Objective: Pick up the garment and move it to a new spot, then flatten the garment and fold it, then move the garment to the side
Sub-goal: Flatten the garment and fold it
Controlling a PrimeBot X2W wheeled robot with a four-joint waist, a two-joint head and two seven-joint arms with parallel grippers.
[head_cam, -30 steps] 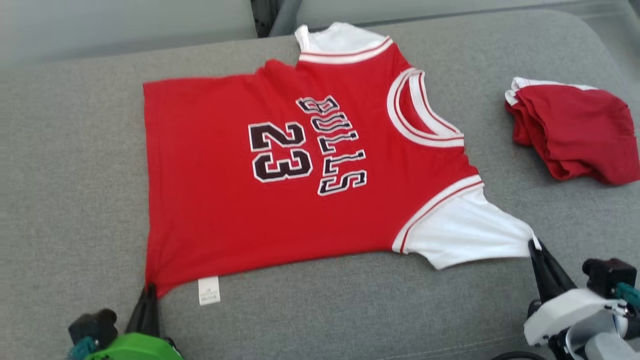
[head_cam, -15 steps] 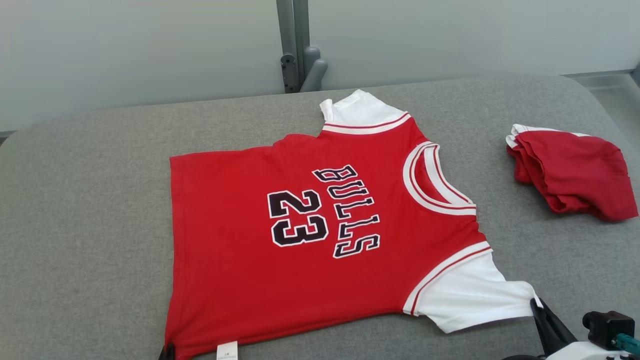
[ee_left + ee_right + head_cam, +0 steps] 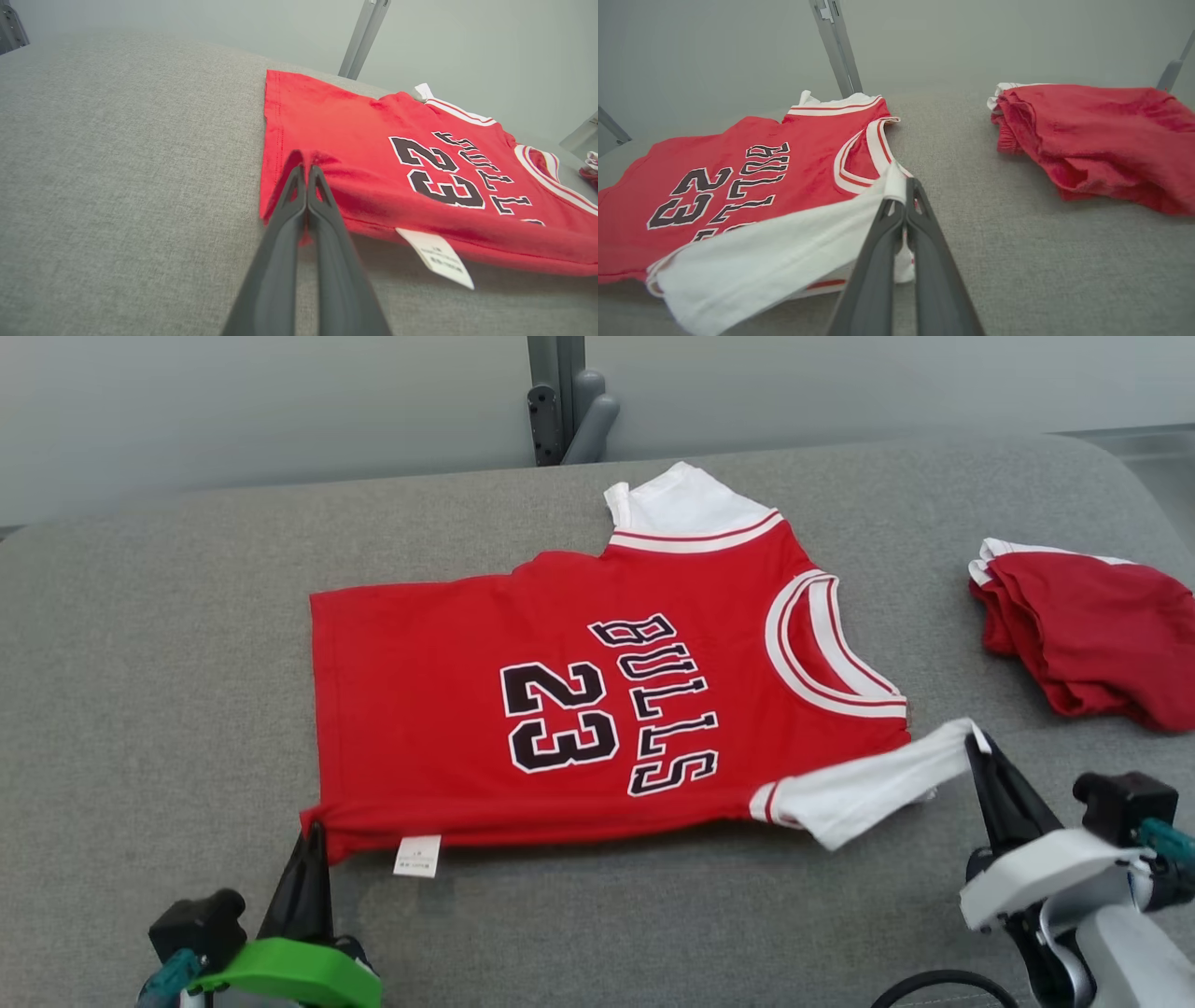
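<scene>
Garment look: the jersey (image 3: 560, 709) is red with white short sleeves. The collar and sleeve seams are banded in white and red, and "BULLS" and "23" are in black letters edged white.
Garment lie: it is spread front-up on the grey cushion (image 3: 140, 663). The hem is toward the robot's left, the collar toward its right, and the print reads sideways in the head view.
Far side: the far sleeve (image 3: 686, 504) and the far edge lie flat on the cushion, near the metal post (image 3: 560, 392).
Near side: the near edge is raised off the cushion with a shadow under it. The care tag (image 3: 417, 855) hangs from that edge.
Left gripper: the left gripper (image 3: 315, 829) is clenched, its fingers pressed together on the near hem corner. The red cloth peaks up at the tips.
Right gripper: the right gripper (image 3: 976, 742) is clamped on the end of the near sleeve (image 3: 868, 784). The sleeve is drawn out taut and lifted, just beside the collar.
Garment to grippers: the jersey stretches between the two grippers and extends away from them across the cushion.
Other cloth: a red bundle (image 3: 1092, 625) with a white edge lies apart from the jersey on the robot's right, beyond the right gripper.
</scene>
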